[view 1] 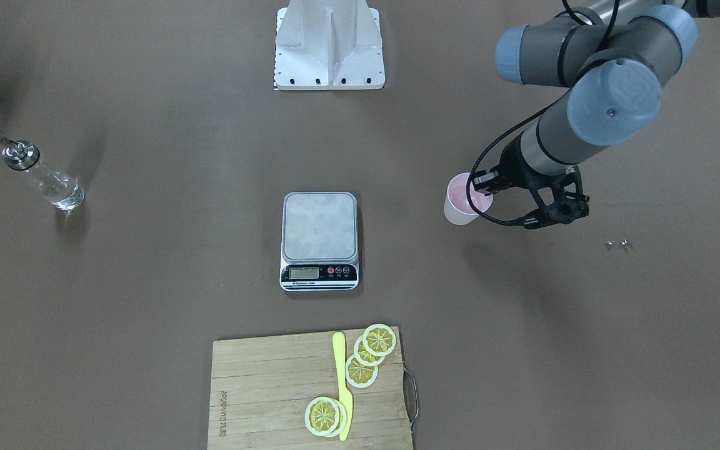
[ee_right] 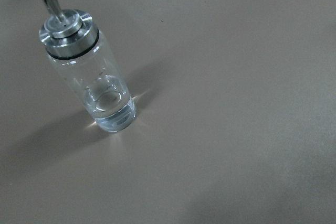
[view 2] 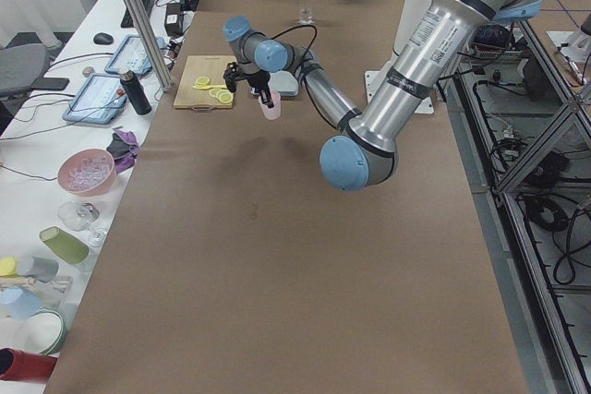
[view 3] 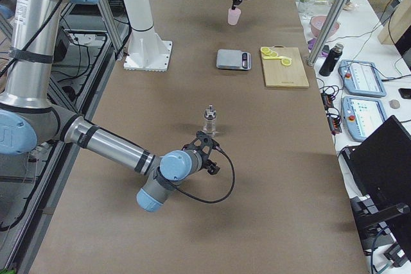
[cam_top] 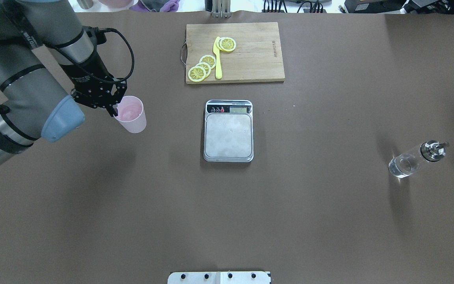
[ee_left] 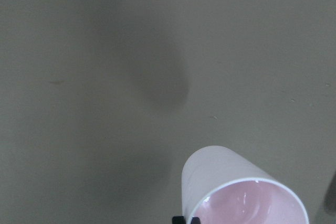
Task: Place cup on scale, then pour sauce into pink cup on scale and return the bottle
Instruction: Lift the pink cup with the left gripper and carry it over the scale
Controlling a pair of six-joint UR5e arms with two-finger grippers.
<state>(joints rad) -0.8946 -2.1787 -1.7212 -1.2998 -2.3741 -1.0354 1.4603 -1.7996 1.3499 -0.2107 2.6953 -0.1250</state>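
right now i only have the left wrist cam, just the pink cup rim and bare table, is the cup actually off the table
observer: it looks so. in the right side view the cup hangs from the left tool, clear of the table.
operator: where's the scale from it
observer: the scale sits to the robot's right of the cup, and its platform is bare.
operator: and the bottle
observer: the bottle stands upright far out on the robot's right. the right tool hovers close beside it, wide open.
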